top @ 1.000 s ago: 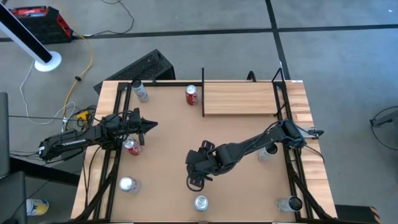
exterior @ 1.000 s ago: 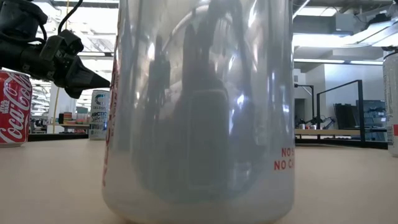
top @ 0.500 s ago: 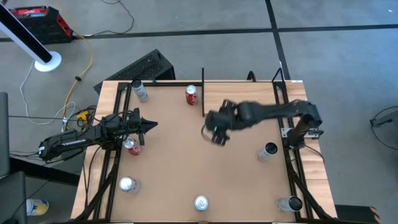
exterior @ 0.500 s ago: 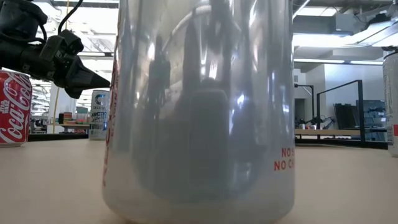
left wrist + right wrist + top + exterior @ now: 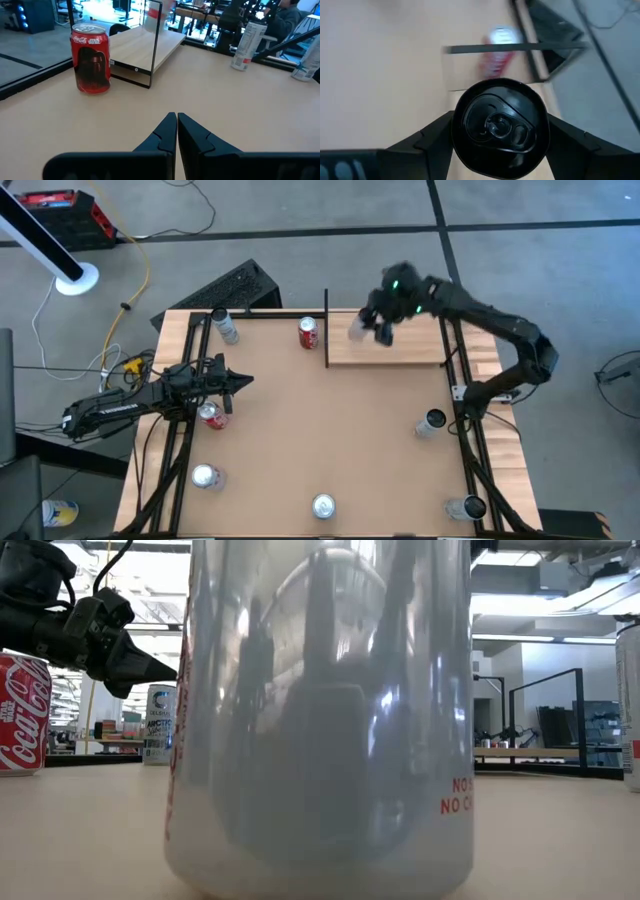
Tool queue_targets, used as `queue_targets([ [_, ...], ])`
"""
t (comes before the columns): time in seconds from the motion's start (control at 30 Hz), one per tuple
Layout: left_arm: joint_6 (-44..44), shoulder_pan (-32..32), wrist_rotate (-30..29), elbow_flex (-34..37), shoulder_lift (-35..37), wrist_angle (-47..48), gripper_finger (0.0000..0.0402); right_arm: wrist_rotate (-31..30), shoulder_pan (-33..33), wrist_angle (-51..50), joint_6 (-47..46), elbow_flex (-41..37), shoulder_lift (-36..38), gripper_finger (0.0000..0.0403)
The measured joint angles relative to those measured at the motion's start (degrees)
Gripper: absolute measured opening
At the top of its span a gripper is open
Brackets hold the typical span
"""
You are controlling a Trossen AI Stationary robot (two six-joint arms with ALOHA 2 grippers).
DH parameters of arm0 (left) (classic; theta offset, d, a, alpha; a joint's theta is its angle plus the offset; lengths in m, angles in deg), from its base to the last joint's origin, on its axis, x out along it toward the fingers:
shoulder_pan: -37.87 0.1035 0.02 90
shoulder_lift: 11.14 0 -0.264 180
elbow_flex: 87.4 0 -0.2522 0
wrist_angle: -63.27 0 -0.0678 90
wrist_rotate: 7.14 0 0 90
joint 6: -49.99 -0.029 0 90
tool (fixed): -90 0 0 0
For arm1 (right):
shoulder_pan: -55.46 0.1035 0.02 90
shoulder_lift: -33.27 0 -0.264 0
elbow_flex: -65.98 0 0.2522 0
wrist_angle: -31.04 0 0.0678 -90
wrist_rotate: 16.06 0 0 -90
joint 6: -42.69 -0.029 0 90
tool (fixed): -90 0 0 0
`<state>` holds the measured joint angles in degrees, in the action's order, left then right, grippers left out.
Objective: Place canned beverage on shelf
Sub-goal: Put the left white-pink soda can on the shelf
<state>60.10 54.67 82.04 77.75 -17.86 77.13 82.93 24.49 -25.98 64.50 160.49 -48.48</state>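
Observation:
My right gripper (image 5: 375, 325) hangs over the shelf (image 5: 400, 345), shut on a beverage can (image 5: 499, 126) with a black top. The shelf is a pale wood-grain plank at the table's far side, with a thin black rail (image 5: 326, 330) at its left end. A red can (image 5: 308, 332) stands on the table just left of that rail. My left gripper (image 5: 243, 380) waits shut at the table's left, above another red can (image 5: 212, 416). My right gripper pinches the can between its two fingers, one on each side of the can's wall just below the top rim (image 5: 456, 125). The fingers (image 5: 427, 137) slant down from above. The can is lifted clear over the shelf, its top toward the wrist camera.
Other cans stand at the far left (image 5: 226, 327), near left (image 5: 205, 476), near middle (image 5: 323, 505), right (image 5: 432, 423) and near right (image 5: 470, 507). The near-middle can (image 5: 320, 720) fills most of the low view. Black frame rails run along both table sides.
My right gripper has swung from the table's near middle toward the far edge and upward, rolling its wrist, and now hangs over the shelf's left part with the can still in its fingers. The left arm has kept still.

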Motion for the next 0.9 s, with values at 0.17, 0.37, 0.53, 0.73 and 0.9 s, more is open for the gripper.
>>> queue_targets([
  [0.17, 0.01, 0.0, 0.0, 0.01, 0.0, 0.0, 0.0, 7.78, -8.45, -1.39, 6.81, 4.92, -5.79, 0.0277],
  [0.37, 0.0, -0.02, 0.0, 0.0, 0.0, 0.0, 0.0, 15.86, -12.55, -8.26, 13.83, 17.97, -17.26, 0.0277],
  [0.53, 0.0, -0.01, 0.0, 0.01, 0.0, 0.0, 0.0, 15.79, -14.42, -17.43, 20.19, 32.75, -28.15, 0.0277],
  [0.73, 0.0, 0.0, 0.0, 0.0, 0.0, 0.0, 0.0, 18.79, -16.23, -29.15, 23.16, 46.45, -38.48, 0.0277],
  [0.9, 0.0, 0.0, 0.0, 0.0, 0.0, 0.0, 0.0, 20.36, -15.48, -30.19, 25.36, 50.37, -42.37, 0.0277],
])
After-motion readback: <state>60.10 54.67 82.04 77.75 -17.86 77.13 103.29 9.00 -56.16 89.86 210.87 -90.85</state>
